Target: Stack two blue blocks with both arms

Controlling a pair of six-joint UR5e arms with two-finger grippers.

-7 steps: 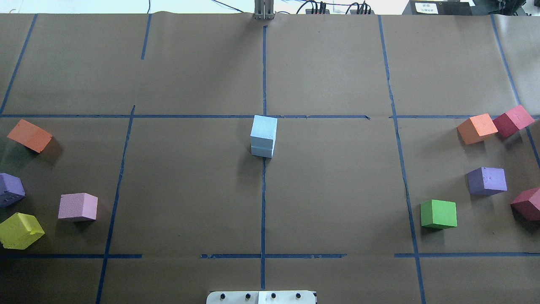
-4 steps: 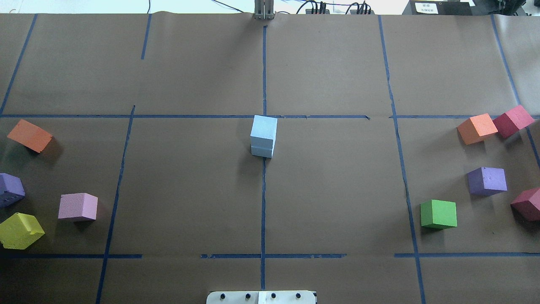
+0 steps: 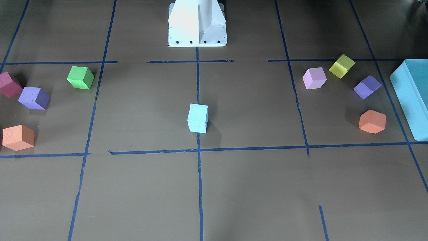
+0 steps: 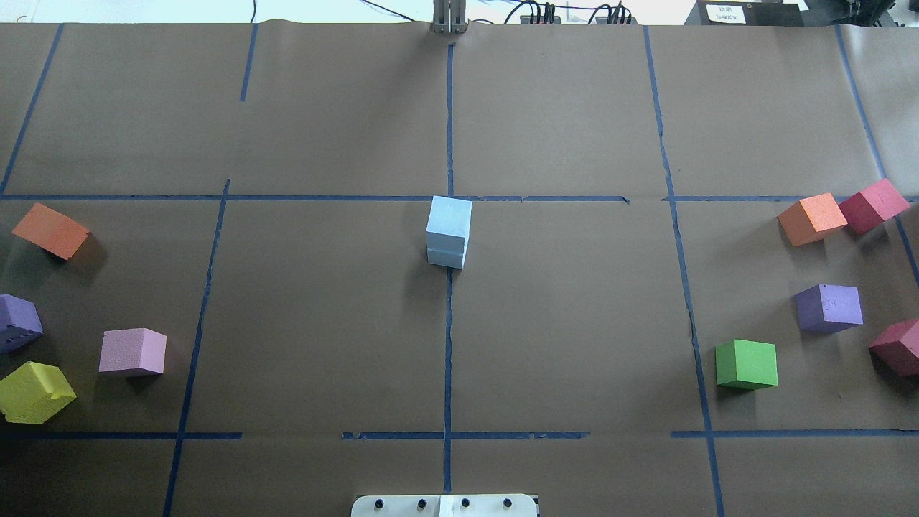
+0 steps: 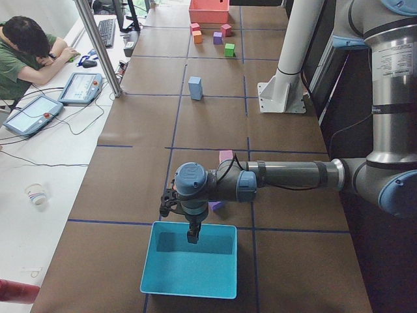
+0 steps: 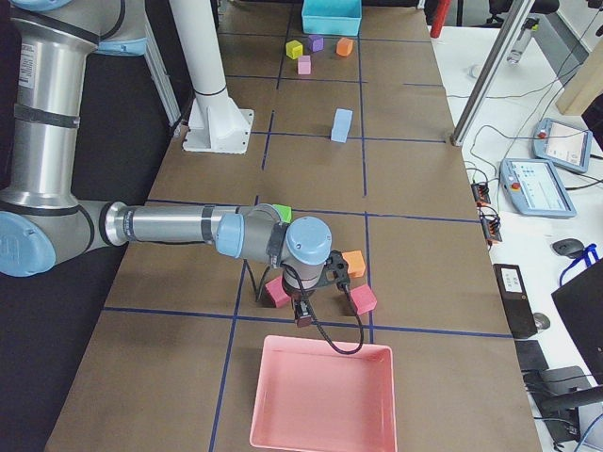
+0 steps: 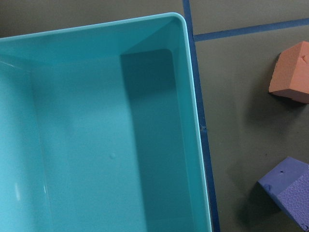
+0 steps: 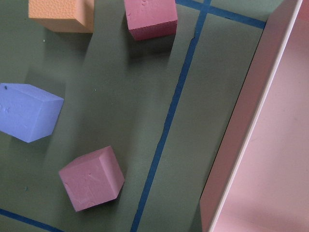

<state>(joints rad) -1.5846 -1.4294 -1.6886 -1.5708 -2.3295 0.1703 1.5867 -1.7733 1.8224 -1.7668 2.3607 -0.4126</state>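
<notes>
Writing is scarce: one label (image 4: pixel 725 13) we find is a white sticker on a dark case beyond the worktop's far edge in the overhead view, and its print is too small to read.

The two blue blocks (image 4: pixel 449 231) stand one on the other at the middle of the worktop (image 4: pixel 574 323). Their sides are nearly flush, and they sit on the centre tape line (image 4: pixel 447 345), just on the robot's side of a cross line. The other cubes lie well apart from this stack, toward the two ends: the green cube (image 4: pixel 747 364) on one side, the lilac cube (image 4: pixel 133 352) on the other.

The left arm (image 5: pixel 287 175) reaches out level at its end of the worktop. The left gripper (image 5: pixel 193 233) hangs over the rim of the teal box (image 5: pixel 186 274), and we cannot tell whether its jaws are apart or together. An orange cube (image 7: pixel 292 72) lies near the box's corner.

The right arm (image 6: pixel 179 226) mirrors it. The right gripper (image 6: pixel 303 311) hangs just beside the pink tray (image 6: pixel 320 405), and we cannot tell how its jaws stand either. A red cube (image 8: pixel 91 179) lies near the tray wall, with a tape line between them.
</notes>
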